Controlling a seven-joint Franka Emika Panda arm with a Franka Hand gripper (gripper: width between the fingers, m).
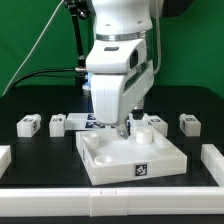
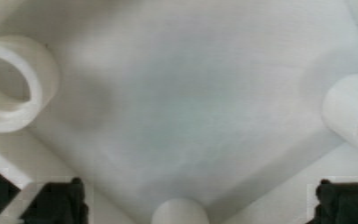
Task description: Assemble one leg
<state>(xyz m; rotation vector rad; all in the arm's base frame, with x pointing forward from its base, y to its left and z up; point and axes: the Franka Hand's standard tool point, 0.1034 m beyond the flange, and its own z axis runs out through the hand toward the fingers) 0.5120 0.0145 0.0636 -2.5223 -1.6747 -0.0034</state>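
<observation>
The large white square panel [image 1: 130, 155] with round corner sockets lies at the table's middle. My gripper [image 1: 124, 130] hangs low over its far part, fingers spread wide, gripping nothing. In the wrist view the panel's surface [image 2: 176, 110] fills the picture, with a round socket [image 2: 7, 85] on one side and another socket [image 2: 354, 115] on the other. My dark fingertips [image 2: 51, 200] stand far apart. A small rounded white shape [image 2: 176, 210] sits between them; I cannot tell what it is. Several small white legs lie behind the panel: two at the exterior view's left [image 1: 28, 124], [image 1: 58, 124], two at its right [image 1: 157, 122], [image 1: 189, 122].
A white rail [image 1: 110, 195] runs along the table's front, with short white bars at the exterior view's left [image 1: 5, 156] and right [image 1: 212, 158]. The marker board [image 1: 88, 121] shows partly behind the arm. A green wall stands behind.
</observation>
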